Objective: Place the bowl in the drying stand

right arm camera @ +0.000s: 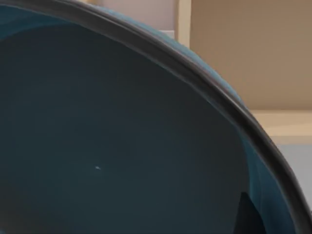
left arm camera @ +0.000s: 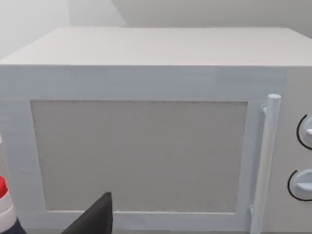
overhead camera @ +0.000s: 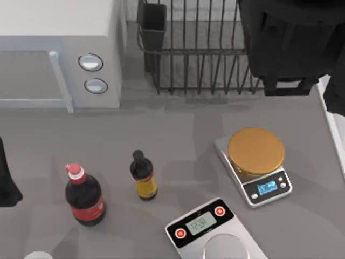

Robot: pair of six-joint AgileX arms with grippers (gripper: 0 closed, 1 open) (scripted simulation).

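Top view: the right arm's dark bulk is hanging over the right end of the black wire drying stand, beside the white microwave; jaw state cannot be told. The left arm is sitting parked at the left edge.

Left wrist view: facing the microwave door.

Right wrist view: the dark teal bowl is looming close; grip unclear.
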